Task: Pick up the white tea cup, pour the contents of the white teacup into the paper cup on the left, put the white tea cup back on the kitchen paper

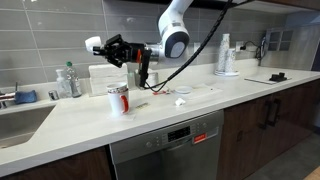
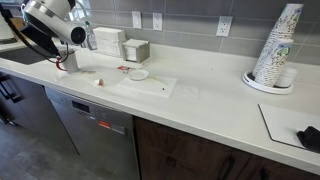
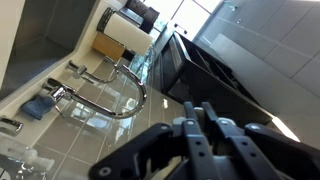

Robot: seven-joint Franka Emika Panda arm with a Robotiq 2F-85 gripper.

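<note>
The end effector point(image 1: 103, 46) hangs above the desk point(image 1: 235, 98) at its sink-side end, lying roughly level with its tip turned toward the sink point(image 1: 25, 120). In the wrist view the end effector point(image 3: 205, 128) comes in from the bottom edge, and its dark fingers point(image 3: 188, 130) stand in front of a tilted picture of the faucet point(image 3: 140, 92) and the tiled wall. The jaws are closed on something. A small white shape point(image 1: 93, 43) shows at the tip in an exterior view, and it is the white tea cup, held in the jaws.

The paper cup point(image 1: 118, 97) stands upright near the front edge of the desk, below the end effector and slightly toward the middle of the desk from its tip, apart from it. The kitchen paper point(image 2: 150, 86) lies flat about midway between the front and back edges. A small white round dish point(image 2: 138, 73) sits just beside it on the side toward the back edge. A white box point(image 2: 108, 42) stands against the back edge. A stack of white cups point(image 2: 278, 45) stands by the back edge, well apart from the paper cup, toward the desk end away from the sink
</note>
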